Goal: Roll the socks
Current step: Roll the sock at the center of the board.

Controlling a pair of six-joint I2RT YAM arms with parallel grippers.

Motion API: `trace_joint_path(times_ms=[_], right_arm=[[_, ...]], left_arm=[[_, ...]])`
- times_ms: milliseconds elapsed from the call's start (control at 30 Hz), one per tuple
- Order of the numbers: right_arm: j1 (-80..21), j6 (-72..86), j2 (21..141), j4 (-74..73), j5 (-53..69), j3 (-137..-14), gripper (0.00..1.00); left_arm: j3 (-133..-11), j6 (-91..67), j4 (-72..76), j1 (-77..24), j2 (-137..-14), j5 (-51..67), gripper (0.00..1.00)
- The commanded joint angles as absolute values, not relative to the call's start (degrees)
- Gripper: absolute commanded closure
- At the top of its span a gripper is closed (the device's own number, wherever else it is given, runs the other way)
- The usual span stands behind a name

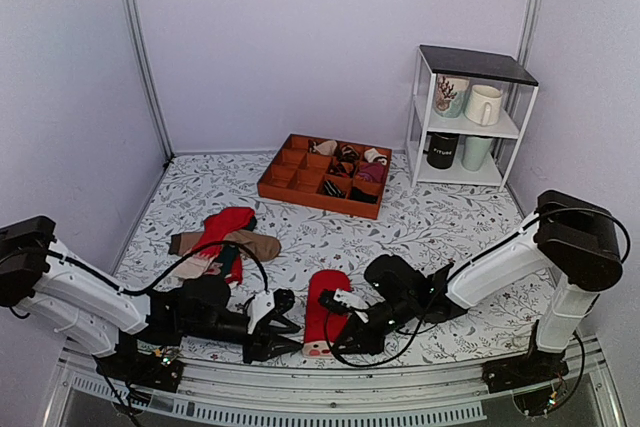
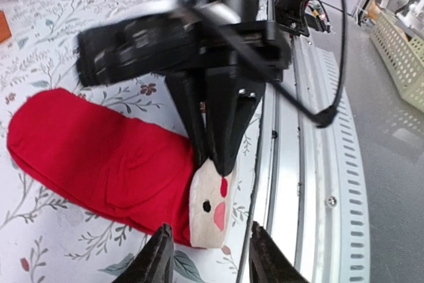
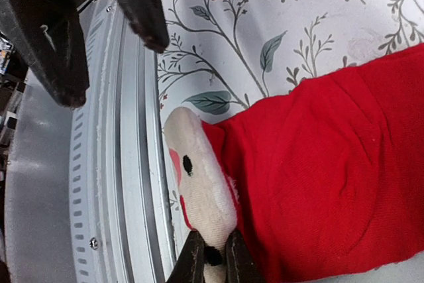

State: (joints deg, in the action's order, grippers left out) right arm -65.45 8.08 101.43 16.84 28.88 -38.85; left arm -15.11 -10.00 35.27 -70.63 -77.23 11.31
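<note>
Floral-print table [image 1: 440, 217] with metal rail along near edge; white two-tier shelf rack [image 1: 470, 112] at far right carrying mugs; orange divided tray [image 1: 325, 175] at far centre, small rolled bundles in its right-hand compartments; mixed heap of red, brown and beige socks [image 1: 222, 239] left of centre.

Red socks [image 1: 325, 307] lie flat and unrolled near the front edge between the two arms, toe pointing away, whitish cuff [image 2: 209, 207] with red and black marks right by the rail; body a bit wrinkled.

Right gripper [image 3: 213, 260] clenched on the cuff end, thin pinch of the whitish fabric between its fingertips; from the left wrist view its black fingers come down onto the cuff's top edge.

Left gripper [image 2: 211, 260] released, jaws apart, grasping nothing; sits just beside the cuff on the socks' left side, tips pointing at it; can't tell if it touches the fabric.
</note>
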Motion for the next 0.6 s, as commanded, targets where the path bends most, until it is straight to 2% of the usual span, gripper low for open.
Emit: trace_joint_path(times_ms=[0, 100, 167, 200, 567], right_arm=[[-62.9, 11.0, 108.0, -1.2, 36.2, -41.9, 0.91], [-61.6, 10.9, 109.8, -5.1, 38.4, -44.6, 0.91], [-61.0, 10.7, 110.4, -6.6, 38.9, -45.5, 0.91], [-60.7, 10.7, 110.6, -6.9, 38.9, -45.7, 0.91], [-59.2, 12.1, 112.1, -8.6, 40.3, -46.7, 0.92]], left_arm=[[-14.3, -2.8, 37.4, -72.3, -76.8, 5.5, 0.61], [-15.3, 0.0, 38.7, -72.5, -80.6, 5.6, 0.58], [-16.3, 1.5, 39.5, -72.5, -83.8, 5.6, 0.49], [-16.8, 2.3, 40.0, -72.5, -85.3, 5.5, 0.48], [-20.8, 4.0, 43.6, -73.6, -93.2, 6.6, 0.48]])
